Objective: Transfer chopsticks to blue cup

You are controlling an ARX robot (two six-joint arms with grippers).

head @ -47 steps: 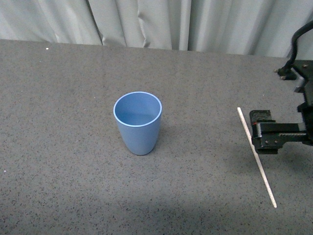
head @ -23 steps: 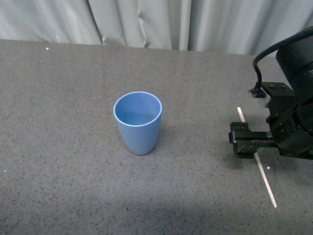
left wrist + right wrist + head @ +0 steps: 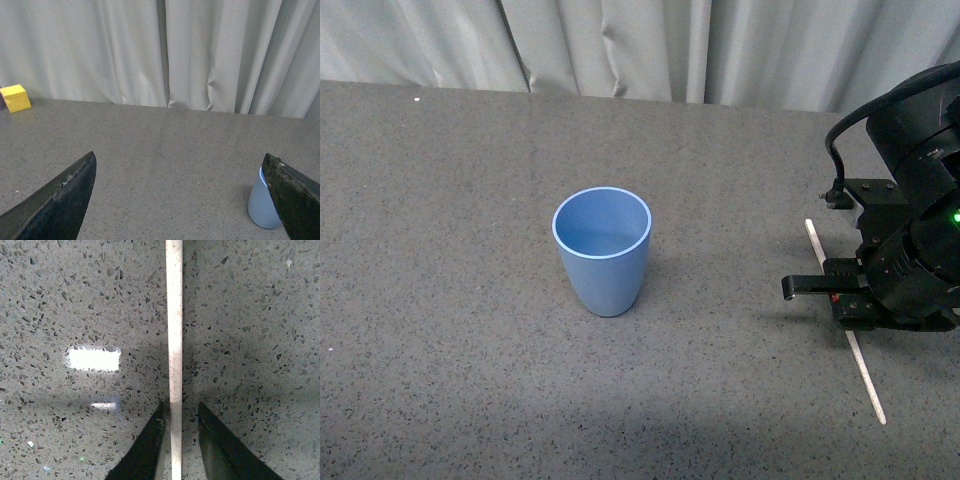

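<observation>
The blue cup [image 3: 603,250] stands upright and empty in the middle of the grey speckled table; its side also shows in the left wrist view [image 3: 262,206]. The chopstick [image 3: 863,368] lies flat on the table at the right, a pale stick running from far to near. My right gripper [image 3: 847,303] is low over its middle, pointing down and closing. In the right wrist view the chopstick [image 3: 174,340] runs between the two dark fingertips, with my right gripper [image 3: 180,412] straddling it and a small gap on each side. My left gripper [image 3: 180,165] is open and empty, away from the cup.
A yellow block [image 3: 15,97] sits at the table's far edge in the left wrist view. Pale curtains [image 3: 640,45] hang behind the table. A bright light reflection [image 3: 94,359] lies on the table next to the chopstick.
My right arm has swung in over the chopstick and come down, so the gripper now points down with its fingers on either side of the stick. The cup and chopstick have not moved.
</observation>
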